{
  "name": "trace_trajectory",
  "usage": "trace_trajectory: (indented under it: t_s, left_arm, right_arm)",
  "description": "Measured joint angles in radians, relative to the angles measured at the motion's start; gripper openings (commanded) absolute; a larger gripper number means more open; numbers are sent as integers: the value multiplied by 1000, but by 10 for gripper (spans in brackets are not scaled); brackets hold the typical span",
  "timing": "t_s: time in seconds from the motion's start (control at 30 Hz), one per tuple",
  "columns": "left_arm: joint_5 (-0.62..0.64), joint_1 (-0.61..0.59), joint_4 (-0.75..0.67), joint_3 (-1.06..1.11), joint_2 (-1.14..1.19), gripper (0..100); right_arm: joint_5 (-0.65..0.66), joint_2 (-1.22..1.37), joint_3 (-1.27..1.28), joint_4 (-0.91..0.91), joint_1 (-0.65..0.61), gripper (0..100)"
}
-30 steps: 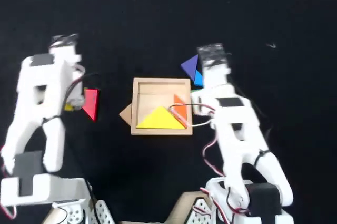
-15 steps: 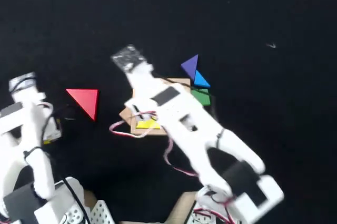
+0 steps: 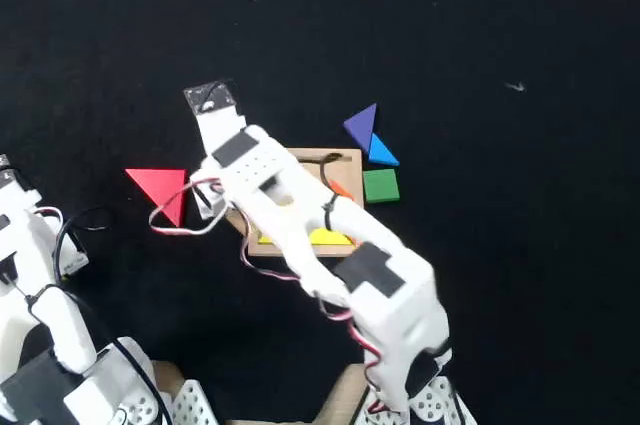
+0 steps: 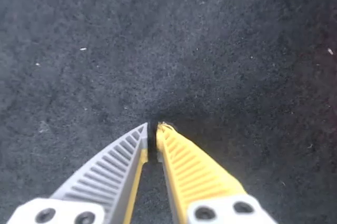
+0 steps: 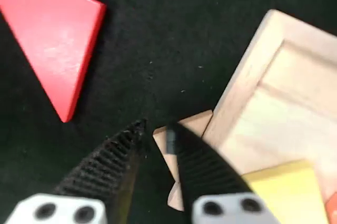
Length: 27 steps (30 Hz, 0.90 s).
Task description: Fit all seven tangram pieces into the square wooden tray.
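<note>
Right gripper (image 5: 154, 129) sits low at centre-left of the high view, fingers a little apart. One finger is over the mat, the other over a pale plain-wood tangram piece (image 5: 192, 124) w/ nothing clamped. Left gripper (image 4: 154, 129) is at the lower-left edge, tips pressed together, nothing between them, just above bare cloth.

Surface is a black cloth-covered table (image 3: 520, 245). Along the top edge of the high view there's grey fabric at upper left, dark gear w/ cables at top centre, and a white strip at upper right.

Square wooden tray (image 3: 300, 157) is mid-frame, sides approx square to the picture. A yellow triangle (image 3: 325, 237) lies in its lower part and an orange piece (image 3: 342, 188) at its right side, both partly under the arm.

Pale piece touches the tray's left rim, corner pointing left. Large red triangle (image 3: 160, 185) is left of the tray, flat edge on top, sharp tip pointing down-frame. Right of the tray: purple triangle (image 3: 362, 125) tip up, small blue triangle (image 3: 381, 152) just below it, then a green square (image 3: 381, 186) beside the rim.
</note>
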Motion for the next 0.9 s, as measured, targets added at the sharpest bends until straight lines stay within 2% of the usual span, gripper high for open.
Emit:
trace_trajectory:
  t_s: [0.13, 0.43, 0.7, 0.9]
  left_arm:
    - [0, 31, -18, 0, 0, 47]
    - [0, 34, -25, 0, 0, 47]
    - [0, 34, -25, 3, 0, 47]
    - [0, 37, -25, 9, 0, 47]
  right_arm:
    - [-58, 97, -137, 86, -3, 168]
    - [-71, 250, -397, 265, -3, 141]
    - [-71, 318, -551, 422, -3, 109]
    - [-71, 367, -588, 460, -3, 109]
